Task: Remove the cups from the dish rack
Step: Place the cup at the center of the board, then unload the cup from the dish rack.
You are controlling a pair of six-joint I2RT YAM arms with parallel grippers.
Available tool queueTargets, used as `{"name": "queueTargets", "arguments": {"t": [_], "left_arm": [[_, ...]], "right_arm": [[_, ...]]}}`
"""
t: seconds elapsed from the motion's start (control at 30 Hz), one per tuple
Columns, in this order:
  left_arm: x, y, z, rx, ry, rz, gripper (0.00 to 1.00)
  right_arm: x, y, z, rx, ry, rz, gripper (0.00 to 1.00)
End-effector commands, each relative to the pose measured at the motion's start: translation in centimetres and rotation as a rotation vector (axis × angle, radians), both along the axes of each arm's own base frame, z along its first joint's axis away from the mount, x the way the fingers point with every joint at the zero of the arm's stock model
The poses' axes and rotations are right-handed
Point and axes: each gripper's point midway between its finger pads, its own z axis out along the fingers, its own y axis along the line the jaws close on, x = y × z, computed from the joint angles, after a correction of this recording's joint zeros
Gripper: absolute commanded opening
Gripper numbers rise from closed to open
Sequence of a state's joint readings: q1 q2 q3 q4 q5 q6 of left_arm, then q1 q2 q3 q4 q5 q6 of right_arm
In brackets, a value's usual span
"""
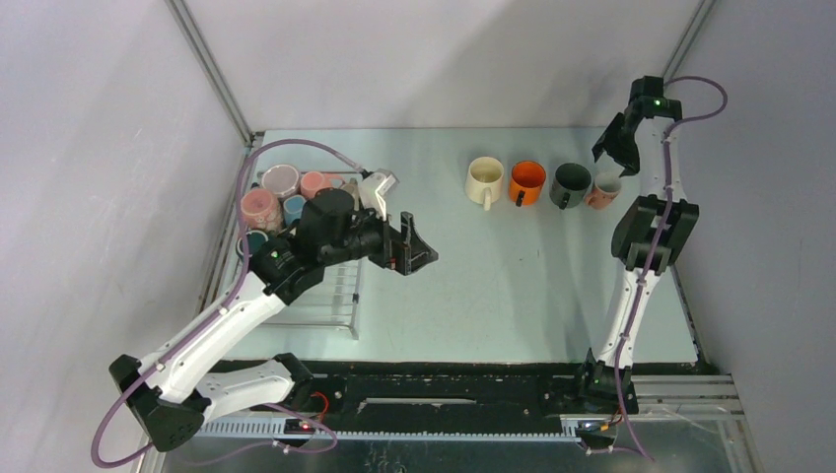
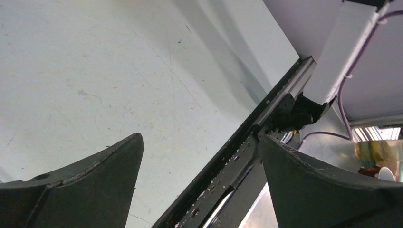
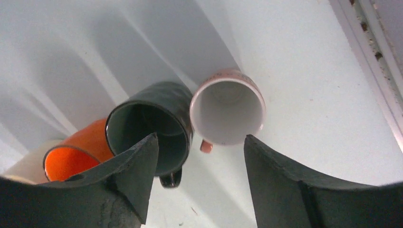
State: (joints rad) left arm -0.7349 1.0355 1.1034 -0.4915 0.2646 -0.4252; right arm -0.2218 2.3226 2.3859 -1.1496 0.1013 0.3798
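Note:
Four cups stand in a row on the table at the back right: a cream cup (image 1: 484,180), an orange cup (image 1: 526,181), a dark green cup (image 1: 570,184) and a speckled pink cup (image 1: 602,189). The right wrist view shows the pink cup (image 3: 227,113), the green cup (image 3: 147,127) and the orange cup (image 3: 71,159) from above. My right gripper (image 1: 613,148) (image 3: 199,142) is open and empty, just above the pink cup. The dish rack (image 1: 330,296) at the left holds several more cups (image 1: 261,207). My left gripper (image 1: 419,251) (image 2: 199,142) is open and empty, right of the rack.
The left arm covers much of the rack. The left wrist view shows bare table and the black rail (image 2: 247,142) at the near edge. The enclosure walls stand close behind the rack and right of the cup row.

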Motion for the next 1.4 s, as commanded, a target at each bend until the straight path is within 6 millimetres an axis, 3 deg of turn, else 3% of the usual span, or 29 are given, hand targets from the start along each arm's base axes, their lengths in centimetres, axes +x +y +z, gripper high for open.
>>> {"name": "queueTargets", "arguments": {"t": [0.0, 0.23, 0.4, 0.6, 0.93, 1.27, 1.37], "left_arm": [[1.2, 0.7, 3.6, -0.016, -0.087, 0.063, 1.00], [2.6, 2.5, 4.1, 0.012, -0.089, 0.205, 1.00], [4.5, 5.9, 3.5, 0.087, -0.082, 0.428, 1.00], [5.5, 11.8, 1.5, 0.162, -0.019, 0.772, 1.00], [4.0, 21.5, -2.8, 0.240, 0.069, 1.202, 1.00], [1.8, 29.9, -7.2, 0.313, 0.148, 1.501, 1.00], [1.8, 31.4, -8.7, 0.320, 0.172, 1.559, 0.99]], "right_arm": [[-1.9, 1.0, 8.5, -0.050, -0.149, 0.004, 0.77], [-5.9, 5.3, 12.3, -0.055, -0.236, 0.077, 0.99], [-9.2, 9.3, 14.1, -0.030, -0.329, 0.157, 1.00], [-13.2, 16.0, 12.4, 0.063, -0.399, 0.303, 1.00], [-17.6, 24.7, 10.1, 0.141, -0.394, 0.575, 1.00], [-19.4, 29.6, 8.4, 0.212, -0.381, 0.716, 1.00], [-19.8, 30.3, 8.3, 0.229, -0.381, 0.739, 1.00]]}}
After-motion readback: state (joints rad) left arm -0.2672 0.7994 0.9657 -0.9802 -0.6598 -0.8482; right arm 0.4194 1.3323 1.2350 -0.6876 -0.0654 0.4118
